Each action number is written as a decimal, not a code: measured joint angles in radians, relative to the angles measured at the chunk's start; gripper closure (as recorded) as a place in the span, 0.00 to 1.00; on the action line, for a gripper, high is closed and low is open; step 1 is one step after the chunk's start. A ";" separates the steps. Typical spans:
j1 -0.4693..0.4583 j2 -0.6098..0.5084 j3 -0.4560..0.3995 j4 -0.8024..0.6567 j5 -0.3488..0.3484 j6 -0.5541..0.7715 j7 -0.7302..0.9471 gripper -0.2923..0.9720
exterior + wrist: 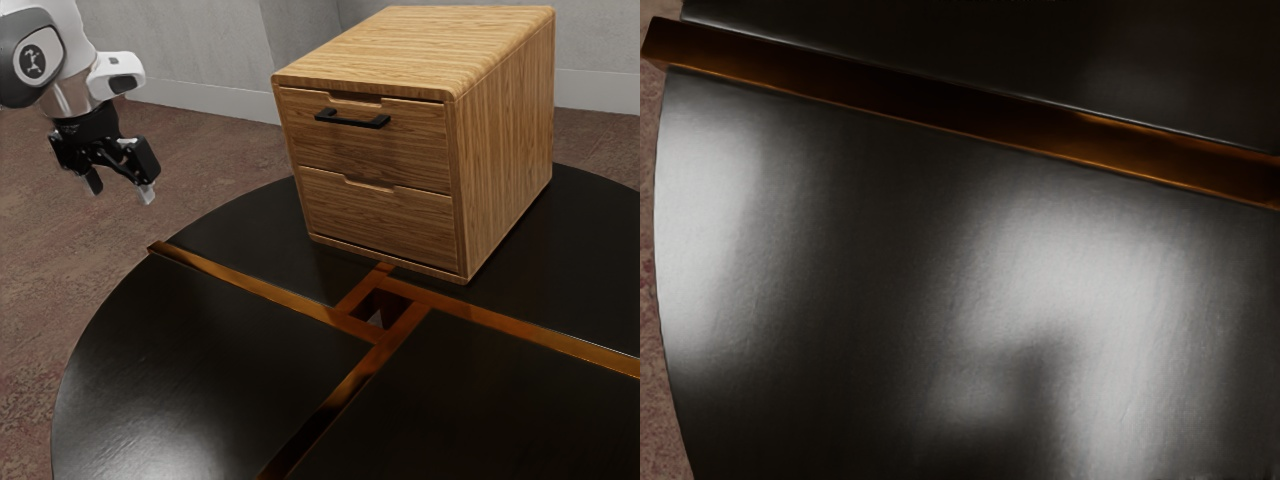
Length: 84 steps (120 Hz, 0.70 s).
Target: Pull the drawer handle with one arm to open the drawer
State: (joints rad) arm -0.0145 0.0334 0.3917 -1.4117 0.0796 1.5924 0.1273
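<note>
A wooden cabinet with two drawers stands on the far side of the round black table. The upper drawer carries a black bar handle and sits flush with the cabinet front, as does the lower drawer. My gripper hangs in the air at the exterior view's left, over the table's rim and well away from the handle. Its fingers are open with nothing between them. Below my hand the wrist view has the glossy tabletop.
Orange-brown inlay strips cross the table and meet at a small square recess in front of the cabinet. One strip runs across the wrist view. Brown carpet lies beyond the table's rim.
</note>
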 joint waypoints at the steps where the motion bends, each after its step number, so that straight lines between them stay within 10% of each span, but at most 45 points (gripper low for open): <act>1: -0.004 0.000 0.000 0.000 0.000 0.000 0.001 0.23; 84: -0.356 -0.041 -0.046 0.157 0.101 -0.051 0.014 0.23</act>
State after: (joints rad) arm -0.3708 -0.0079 0.3459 -1.2546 0.1806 1.5417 0.1411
